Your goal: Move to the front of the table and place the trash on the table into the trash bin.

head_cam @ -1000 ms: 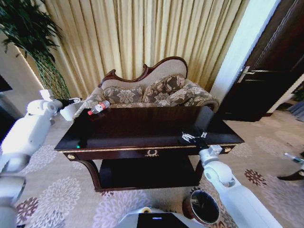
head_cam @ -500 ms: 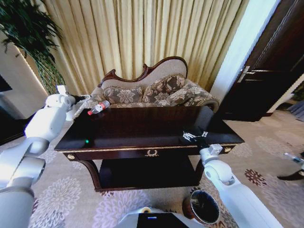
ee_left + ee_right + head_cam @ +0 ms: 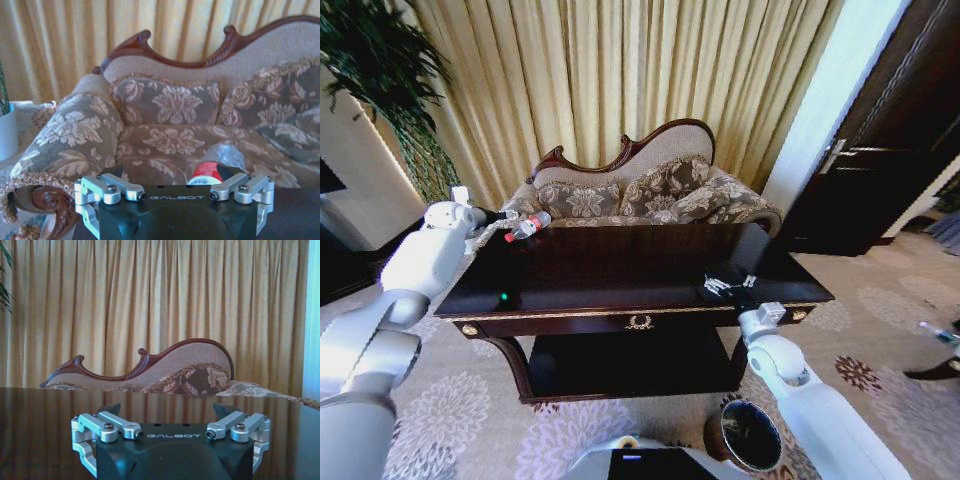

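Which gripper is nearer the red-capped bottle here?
Left. The left gripper sits right beside the bottle at the table's far left corner; the right gripper is at the near right edge, far off.

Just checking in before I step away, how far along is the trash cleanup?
Done: the robot stands at the front of the table. In hand: the left end effector is open at the bottle, not yet gripping it. The right end effector is near the table's front edge. Left: the bottle must go into the trash bin.

Bottle (image 3: 216,162) cap hidden behind left gripper (image 3: 170,192) body in left wrist view
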